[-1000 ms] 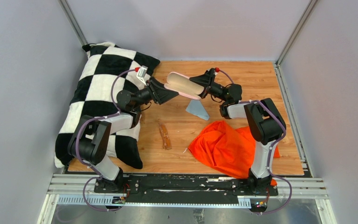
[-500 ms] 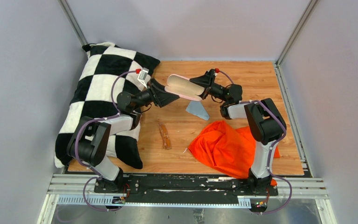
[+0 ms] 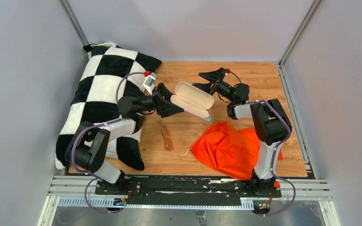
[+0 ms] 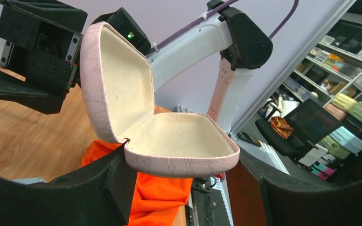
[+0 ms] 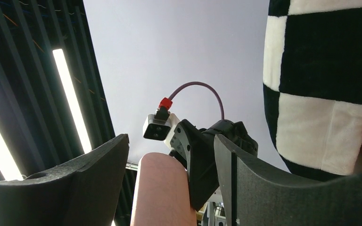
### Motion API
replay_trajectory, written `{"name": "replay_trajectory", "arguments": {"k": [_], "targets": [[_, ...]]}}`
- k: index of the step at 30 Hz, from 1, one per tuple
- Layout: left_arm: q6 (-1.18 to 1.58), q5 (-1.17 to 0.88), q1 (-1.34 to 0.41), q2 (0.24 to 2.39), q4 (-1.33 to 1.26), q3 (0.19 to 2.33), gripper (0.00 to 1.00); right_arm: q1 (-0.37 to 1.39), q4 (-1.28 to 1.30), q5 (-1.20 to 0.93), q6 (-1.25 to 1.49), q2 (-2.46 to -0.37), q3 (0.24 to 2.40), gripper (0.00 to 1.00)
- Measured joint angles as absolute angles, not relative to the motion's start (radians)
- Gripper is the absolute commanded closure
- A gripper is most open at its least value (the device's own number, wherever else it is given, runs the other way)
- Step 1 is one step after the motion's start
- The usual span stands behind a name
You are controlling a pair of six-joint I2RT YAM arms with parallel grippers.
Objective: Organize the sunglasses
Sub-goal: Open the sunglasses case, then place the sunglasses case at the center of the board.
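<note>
A: Item: sunglasses are lying folded on the table, apart from the case.

B: Left gripper is clamping the open case, seemingly by one edge. Right gripper is gaping, holding nothing. Risk: the case tipping or snapping shut during loading.

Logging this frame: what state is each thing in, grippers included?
Pale pink oblong case: hinged open, empty, held above the wooden table.
Amber-brown translucent sunglasses: folded, lying on the table, untouched.
Left gripper: shut on the case's lower half.
Right gripper: open, gripping nothing.
Orange cloth: crumpled on the table.
Black-and-white checkered pillow: lying along the table's left side.
</note>
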State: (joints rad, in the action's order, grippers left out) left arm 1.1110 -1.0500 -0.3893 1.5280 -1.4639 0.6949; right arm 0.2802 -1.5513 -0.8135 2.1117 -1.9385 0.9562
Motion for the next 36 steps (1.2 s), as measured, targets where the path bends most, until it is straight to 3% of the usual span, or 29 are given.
{"name": "replay_trajectory", "arguments": {"k": [7, 15, 18, 20, 24, 30, 36], "targets": [[1.143, -1.064, -0.389, 1.532, -1.465, 0.696, 1.0, 0.257, -1.546, -0.837, 2.1, -1.929, 0.954, 0.18], [1.183, -1.092, -0.391, 1.558, -1.465, 0.702, 1.0, 0.078, -1.533, -1.012, 1.949, -1.757, 0.894, 0.2], [1.203, -1.112, -0.406, 1.576, -1.465, 0.725, 1.0, 0.053, -1.532, -1.083, 1.873, -1.668, 0.873, 0.1], [1.214, -1.124, -0.42, 1.588, -1.465, 0.739, 1.0, 0.058, -1.5, -1.134, 1.796, -1.609, 0.855, 0.08], [1.236, -1.145, -0.429, 1.6, -1.465, 0.743, 1.0, 0.068, -1.28, -1.197, 1.552, -1.504, 0.832, 0.04], [1.276, -1.169, -0.431, 1.62, -1.467, 0.776, 1.0, 0.1, -0.513, -1.2, 0.925, -1.331, 0.933, 0.0], [1.295, -1.184, -0.443, 1.637, -1.467, 0.787, 1.0, 0.15, -0.305, -1.239, 0.72, -1.295, 0.966, 0.13]]}}
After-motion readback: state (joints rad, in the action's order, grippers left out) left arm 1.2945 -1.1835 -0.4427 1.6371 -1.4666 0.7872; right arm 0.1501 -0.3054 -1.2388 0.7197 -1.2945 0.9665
